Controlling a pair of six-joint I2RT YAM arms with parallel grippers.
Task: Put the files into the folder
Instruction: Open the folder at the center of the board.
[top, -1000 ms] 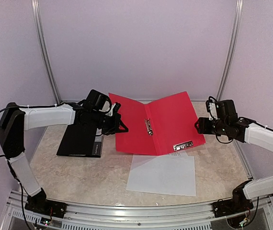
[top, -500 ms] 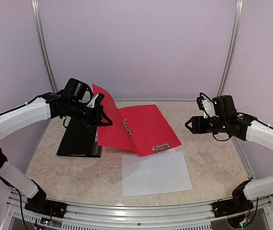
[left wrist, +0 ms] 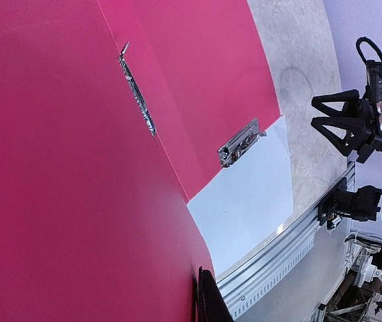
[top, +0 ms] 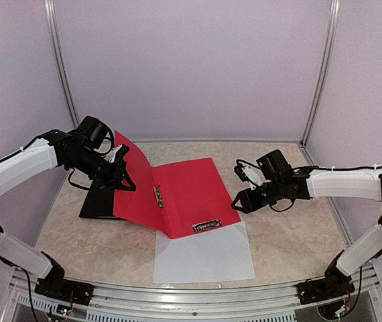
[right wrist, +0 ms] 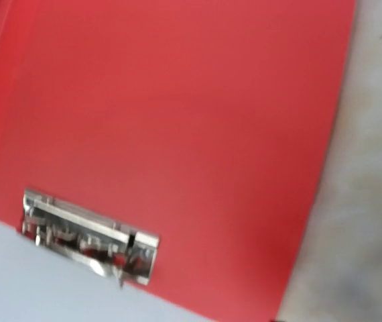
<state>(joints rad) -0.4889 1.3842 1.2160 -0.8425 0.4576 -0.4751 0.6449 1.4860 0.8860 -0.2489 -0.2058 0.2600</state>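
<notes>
The red folder (top: pixel 184 191) lies open on the table, its left cover lifted and tilted up. My left gripper (top: pixel 125 180) is shut on that left cover; one black finger (left wrist: pixel 211 302) shows against the red cover (left wrist: pixel 57 174). White sheets, the files (top: pixel 204 256), lie at the folder's near edge, partly under it by the metal clip (top: pixel 206 226). They also show in the left wrist view (left wrist: pixel 244 201) and in the right wrist view (right wrist: pixel 37 295). My right gripper (top: pixel 238 204) is open and empty just above the folder's right edge, seen too in the left wrist view (left wrist: pixel 315 113).
A black stand (top: pixel 102 200) sits behind the lifted cover at the left. A second metal clasp (top: pixel 157 195) runs along the folder's spine. The aluminium rail (top: pixel 198 295) marks the table's near edge.
The left gripper has pulled the folder left and nearer, lifting its left cover; the sheets slid along. The right gripper has moved left and down to the folder's right edge.
</notes>
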